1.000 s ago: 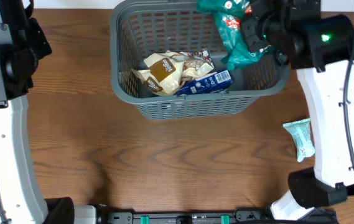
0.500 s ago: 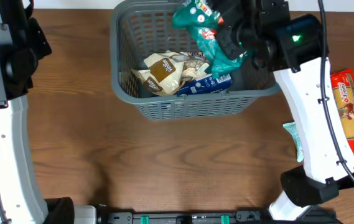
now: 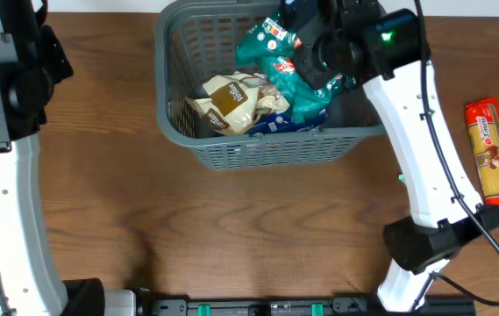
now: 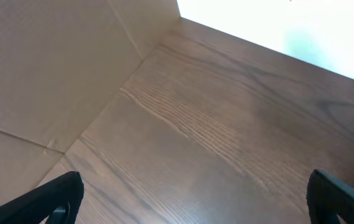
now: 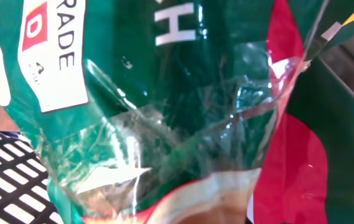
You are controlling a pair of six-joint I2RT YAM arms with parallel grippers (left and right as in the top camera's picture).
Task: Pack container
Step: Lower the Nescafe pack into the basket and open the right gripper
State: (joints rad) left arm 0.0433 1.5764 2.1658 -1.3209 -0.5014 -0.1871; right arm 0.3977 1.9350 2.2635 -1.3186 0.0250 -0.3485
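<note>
Wooden table: left end effector gapes; right end effector grips green packet over container.

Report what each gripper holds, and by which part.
Right gripper holds the green packet by the end nearest its arm, over the container; the exact grip is hidden. Left gripper holds nothing.

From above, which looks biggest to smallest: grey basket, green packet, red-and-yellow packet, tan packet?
1. Grey basket, by far.
2 and 3. Green packet and red-and-yellow packet look alike; the green one sits higher, nearer the camera, so I won't rank them.
4. Tan packet.
</note>
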